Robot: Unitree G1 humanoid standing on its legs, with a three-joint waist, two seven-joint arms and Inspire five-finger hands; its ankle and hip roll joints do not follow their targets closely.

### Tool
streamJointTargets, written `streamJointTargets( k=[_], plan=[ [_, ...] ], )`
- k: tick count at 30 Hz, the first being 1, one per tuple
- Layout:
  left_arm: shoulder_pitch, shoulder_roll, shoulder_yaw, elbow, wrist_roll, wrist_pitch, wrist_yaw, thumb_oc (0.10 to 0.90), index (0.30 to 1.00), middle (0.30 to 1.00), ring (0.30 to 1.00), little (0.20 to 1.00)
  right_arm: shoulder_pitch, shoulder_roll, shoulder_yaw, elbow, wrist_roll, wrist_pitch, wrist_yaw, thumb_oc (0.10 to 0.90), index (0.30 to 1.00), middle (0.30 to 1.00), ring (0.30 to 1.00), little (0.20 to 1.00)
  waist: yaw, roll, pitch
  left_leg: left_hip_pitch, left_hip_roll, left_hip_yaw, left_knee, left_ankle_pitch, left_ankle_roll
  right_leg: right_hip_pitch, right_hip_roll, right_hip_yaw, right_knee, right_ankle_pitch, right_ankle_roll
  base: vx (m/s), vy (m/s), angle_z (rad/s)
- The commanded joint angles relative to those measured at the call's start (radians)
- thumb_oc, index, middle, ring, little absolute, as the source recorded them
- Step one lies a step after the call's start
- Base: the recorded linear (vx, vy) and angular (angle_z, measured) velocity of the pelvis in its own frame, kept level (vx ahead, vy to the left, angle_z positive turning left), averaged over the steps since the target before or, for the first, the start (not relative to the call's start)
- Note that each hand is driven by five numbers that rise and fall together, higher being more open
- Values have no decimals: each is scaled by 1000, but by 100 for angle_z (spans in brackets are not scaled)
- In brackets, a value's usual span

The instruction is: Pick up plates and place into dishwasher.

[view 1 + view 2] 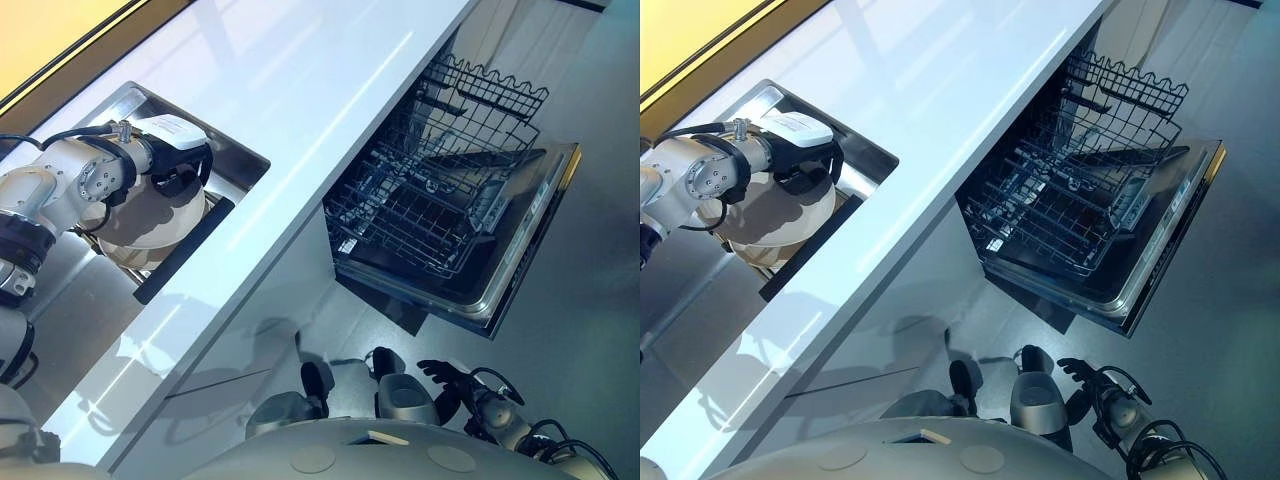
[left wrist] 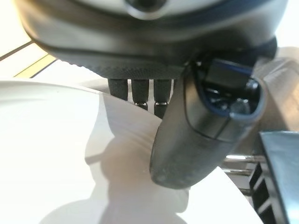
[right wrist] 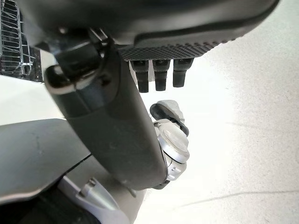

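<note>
1. Left hand (image 1: 178,168) reached into the sink (image 1: 236,150) at the far left of the white counter (image 1: 300,90).
2. Pinched the rim of the white plate (image 1: 150,215): thumb (image 2: 196,135) lay on the top face, fingers (image 2: 138,91) curled past the far edge, as shown in the left wrist view.
3. Plate sat in the sink, tilted, resting on a wire rack (image 2: 254,179) beside a dark panel (image 1: 185,250) at the sink's near edge.
4. More pale crockery showed under the plate; could not tell how many pieces.
5. Dishwasher (image 1: 520,270) stood open to the right, below the counter edge, door dropped flat.
6. Lower rack (image 1: 420,215) was pulled out over the door; held no plates.
7. Upper basket (image 1: 490,95) rose behind it, farther off, also bare of plates.
8. Right hand (image 1: 455,380) hung low at the near right, over the grey floor (image 1: 600,150), well apart from the dishwasher and the sink.
9. Held nothing: fingers (image 3: 161,74) hung loosely and relaxed, thumb (image 3: 117,130) apart from them, seen in the right wrist view.
</note>
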Motion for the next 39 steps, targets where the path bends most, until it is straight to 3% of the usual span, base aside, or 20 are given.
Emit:
streamJointTargets(
  k=[1, 2, 4, 5, 8, 10, 13, 15, 18, 22, 25, 28, 31, 33, 37, 39],
  plan=[
    [-146, 63, 71, -37, -114, 64, 96, 100, 300, 300, 300, 200, 3, -64, -29, -222, 240, -59, 74, 800, 900, 900, 900, 900, -8, 22, -63, -33, -102, -35, 76, -111, 72, -64, 25, -29, 114, -60, 75, -26, -36, 6],
    [-138, 66, 85, -44, -118, 72, 99, 100, 300, 300, 300, 200, 6, -66, -32, -280, 291, -44, 119, 800, 900, 900, 900, 900, -9, 20, -63, -31, -102, -37, 76, -112, 73, -62, 25, -29, 113, -61, 74, -42, -50, 7],
    [-121, 84, 122, -43, -112, 75, 103, 100, 300, 300, 300, 200, 16, -68, -34, -447, 453, 31, 317, 800, 900, 900, 900, 900, -9, 12, -68, -24, -98, -36, 69, -112, 72, -53, 25, -36, 106, -64, 71, -63, -70, 4],
    [-125, 102, 125, -24, -108, 58, 107, 100, 300, 300, 300, 200, 24, -68, -31, -517, 540, 75, 446, 800, 900, 900, 900, 900, -8, 7, -71, -21, -96, -36, 64, -111, 70, -49, 24, -42, 101, -64, 71, -75, -83, -1],
    [-154, 167, 95, 56, -109, -32, 147, 100, 300, 300, 300, 200, 43, -105, -21, -727, 816, 190, 695, 800, 900, 900, 900, 900, -2, -8, -85, -14, -92, -35, 55, -109, 62, -35, 21, -60, 87, -63, 74, -82, -96, -2],
    [-165, 201, 75, 87, -122, -67, 179, 100, 300, 300, 300, 200, 43, -122, -32, -846, 987, 231, 757, 800, 900, 900, 900, 900, 4, -14, -94, -8, -89, -34, 49, -108, 58, -26, 21, -66, 80, -64, 76, -70, -80, -4],
    [-125, 232, 107, 99, -135, -84, 253, 100, 300, 300, 300, 200, 23, -113, -88, -991, 1183, 253, 708, 800, 900, 900, 900, 900, 16, -17, -112, 1, -84, -32, 39, -105, 54, -11, 22, -75, 69, -68, 76, -51, -56, -1],
    [-11, 234, 230, 89, -132, -80, 353, 100, 300, 300, 300, 200, -7, -80, -169, -1067, 1285, 295, 655, 800, 900, 900, 900, 900, 23, -17, -126, 14, -80, -32, 27, -106, 54, 4, 25, -81, 60, -76, 69, -45, -33, 6],
    [126, 225, 387, 59, -159, -67, 458, 100, 300, 300, 300, 200, -41, -52, -233, -1111, 1303, 307, 624, 800, 900, 900, 900, 900, 31, -16, -139, 25, -77, -33, 16, -105, 53, 19, 29, -87, 51, -83, 59, -49, -17, 5],
    [306, 169, 607, -3, -156, -72, 609, 100, 300, 300, 300, 200, -93, -33, -277, -1182, 1269, 229, 565, 800, 900, 900, 900, 900, 43, -14, -156, 33, -70, -39, 6, -102, 51, 32, 34, -96, 51, -97, 44, -75, -17, 8],
    [353, 131, 664, -37, -131, -77, 673, 100, 300, 300, 300, 200, -123, -28, -289, -1233, 1265, 194, 518, 800, 900, 900, 900, 900, 49, -17, -167, 35, -67, -46, 3, -102, 51, 36, 39, -95, 60, -110, 36, -65, -21, 5],
    [387, 104, 704, -69, -96, -72, 758, 100, 300, 300, 300, 200, -150, -40, -301, -1282, 1203, 88, 429, 800, 900, 900, 900, 900, 51, -17, -173, 37, -63, -52, 2, -103, 52, 37, 43, -93, 73, -122, 28, -62, -15, 4],
    [408, 76, 751, -114, -113, -65, 855, 100, 300, 300, 300, 200, -175, -67, -329, -1329, 1065, -66, 290, 800, 900, 900, 900, 900, 54, -19, -181, 40, -61, -57, 3, -103, 52, 40, 46, -91, 80, -127, 21, -50, -9, 2],
    [420, 44, 796, -151, -124, -74, 929, 100, 300, 300, 300, 200, -191, -79, -342, -1356, 1046, -105, 247, 800, 900, 900, 900, 900, 56, -21, -187, 43, -61, -62, 3, -104, 51, 43, 47, -89, 82, -131, 16, -37, -7, 2],
    [421, -55, 842, -204, -107, -96, 1086, 100, 300, 300, 300, 200, -240, -31, -319, -1407, 1099, -51, 268, 800, 900, 900, 900, 900, 61, -29, -198, 44, -62, -72, 2, -105, 47, 50, 49, -88, 78, -135, 8, -18, -13, 5],
    [399, -108, 838, -219, -100, -105, 1157, 100, 300, 300, 300, 200, -273, -6, -281, -1430, 1120, 6, 259, 800, 900, 900, 900, 900, 64, -34, -206, 43, -62, -77, 2, -105, 44, 52, 51, -88, 73, -136, 4, -21, -22, 7]
  ],
)
